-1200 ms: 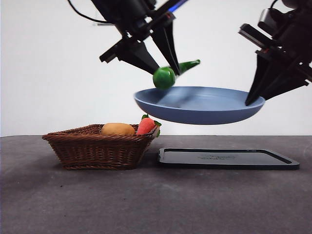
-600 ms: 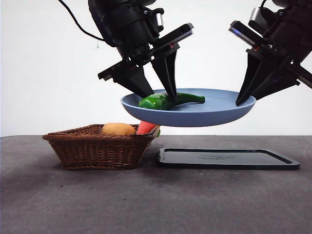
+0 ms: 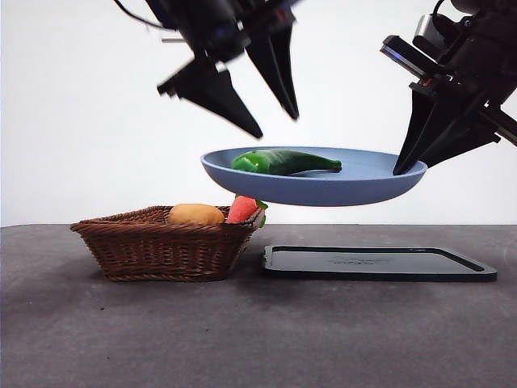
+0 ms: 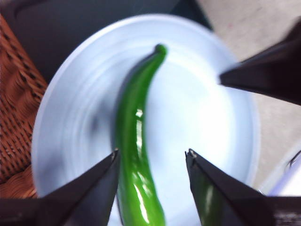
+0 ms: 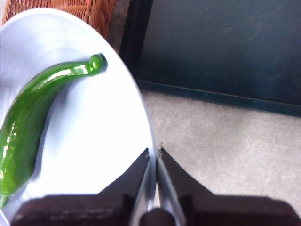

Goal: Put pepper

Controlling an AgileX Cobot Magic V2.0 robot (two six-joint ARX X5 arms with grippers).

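The long, glossy dark green pepper (image 3: pixel 284 162) is seen lying flat on the round pale blue plate (image 3: pixel 323 192), tapered tip toward the plate's right side in the front view. It rests left of the plate's centre, its thick end near the left rim. In the left wrist view the pepper (image 4: pixel 136 155) is shown lengthwise across the plate (image 4: pixel 70 117); in the right wrist view the pepper (image 5: pixel 37 117) is seen well apart from the gripped rim.

The plate is held in the air, above the woven brown wicker basket (image 3: pixel 161 242) and the flat black rectangular tray (image 3: pixel 380 263), with its left rim over the basket's right edge. It is clamped at its right rim by the right gripper (image 3: pixel 414 158); in the right wrist view the jaws of that gripper (image 5: pixel 154 155) are seen pinched closed on the thin rim of the plate (image 5: pixel 103 141).

The left gripper (image 3: pixel 275 125) is held above the pepper, clear of it, jaws spread apart and empty. In its own wrist view the gripper (image 4: pixel 153 157) is seen with the pepper in the gap between the jaws, untouched.

In the basket, a rounded tan-orange lump (image 3: pixel 195 214) and a red-orange item with green leaves (image 3: pixel 242 208) are seen. Basket and tray are set just beside each other on the dark grey table (image 3: pixel 258 339).
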